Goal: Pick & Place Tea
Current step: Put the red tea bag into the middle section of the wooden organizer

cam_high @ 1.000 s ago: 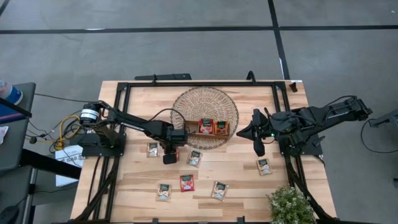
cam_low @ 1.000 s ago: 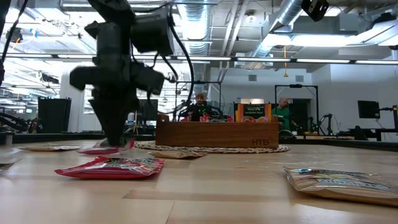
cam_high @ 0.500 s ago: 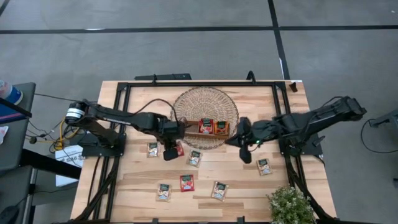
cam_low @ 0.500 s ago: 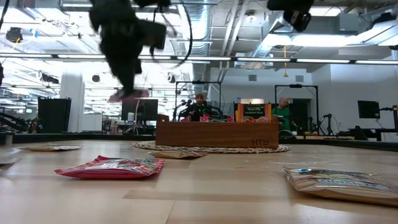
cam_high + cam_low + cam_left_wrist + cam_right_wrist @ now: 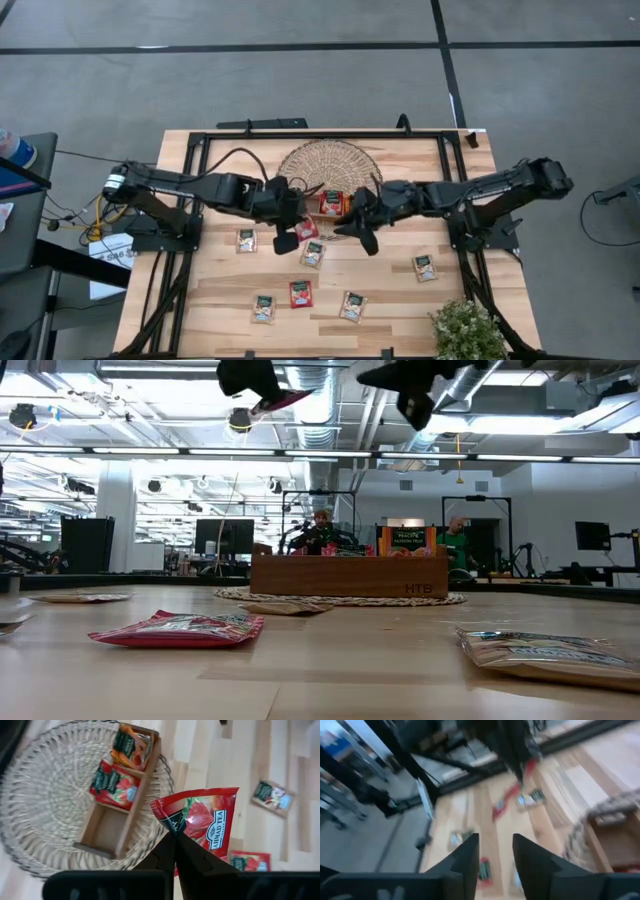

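On the left we see the left gripper point(image 5: 290, 230) raised above the table point(image 5: 400, 290) at the near rim of the wicker basket point(image 5: 300, 165), pinching a red tea sachet point(image 5: 202, 822) by its upper edge. Next comes the wooden tray point(image 5: 125, 817) in the basket, with 1 red sachet point(image 5: 330, 203) and 1 orange sachet point(image 5: 345, 205) in it. To the right, the right gripper point(image 5: 492, 857) hovers beside the tray, fingers point(image 5: 470, 860) spread and empty. 6 more sachets lie on the table.

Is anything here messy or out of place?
Somewhat: several tea sachets lie scattered loose on the table, while only two sit in the wooden tray on the wicker basket. The left gripper holds a red one aloft.
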Motion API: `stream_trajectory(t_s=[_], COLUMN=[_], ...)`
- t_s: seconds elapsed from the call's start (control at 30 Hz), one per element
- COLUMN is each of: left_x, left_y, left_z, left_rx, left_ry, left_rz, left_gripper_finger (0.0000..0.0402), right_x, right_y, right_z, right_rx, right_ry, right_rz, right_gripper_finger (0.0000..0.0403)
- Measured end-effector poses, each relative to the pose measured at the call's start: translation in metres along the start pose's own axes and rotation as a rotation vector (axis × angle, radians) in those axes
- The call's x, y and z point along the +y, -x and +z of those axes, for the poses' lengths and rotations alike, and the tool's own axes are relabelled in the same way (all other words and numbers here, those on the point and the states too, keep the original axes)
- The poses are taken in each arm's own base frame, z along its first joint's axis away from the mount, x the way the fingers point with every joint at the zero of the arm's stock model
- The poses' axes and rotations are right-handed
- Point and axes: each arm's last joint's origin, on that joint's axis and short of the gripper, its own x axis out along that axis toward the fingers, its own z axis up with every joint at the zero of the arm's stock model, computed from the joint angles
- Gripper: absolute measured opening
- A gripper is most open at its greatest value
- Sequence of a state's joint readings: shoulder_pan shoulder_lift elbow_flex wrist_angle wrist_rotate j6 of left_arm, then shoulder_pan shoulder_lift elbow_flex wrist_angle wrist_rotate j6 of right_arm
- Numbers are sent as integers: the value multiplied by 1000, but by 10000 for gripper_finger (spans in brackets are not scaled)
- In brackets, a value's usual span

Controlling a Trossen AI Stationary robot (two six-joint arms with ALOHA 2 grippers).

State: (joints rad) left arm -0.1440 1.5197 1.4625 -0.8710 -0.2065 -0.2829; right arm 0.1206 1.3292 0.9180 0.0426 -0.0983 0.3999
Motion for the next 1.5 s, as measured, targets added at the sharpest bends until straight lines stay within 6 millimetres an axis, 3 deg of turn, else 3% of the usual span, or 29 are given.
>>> stream_trajectory(t_s=[0.27,0.57,0.73,1.03,1.5], left_x=[-9,-12,-12,-15,-16], left_y=[3,4,3,-11,-14], left_z=[-4,3,4,0,0], left_rx=[-36,-113,-122,-48,-38], left_ry=[-45,-86,-101,-130,-135], left_rz=[130,162,161,159,155], left_gripper_finger=[0,0,0,0,0], right_x=[-20,-27,-40,-45,-47], right_y=[3,0,-12,-36,-41], right_z=[15,21,16,27,23], right_rx=[-74,-135,-123,-81,-32], right_ry=[-140,-188,-203,-183,-173], right_rz=[1,-3,-43,11,-14], right_gripper_finger=[145,123,119,128,123])
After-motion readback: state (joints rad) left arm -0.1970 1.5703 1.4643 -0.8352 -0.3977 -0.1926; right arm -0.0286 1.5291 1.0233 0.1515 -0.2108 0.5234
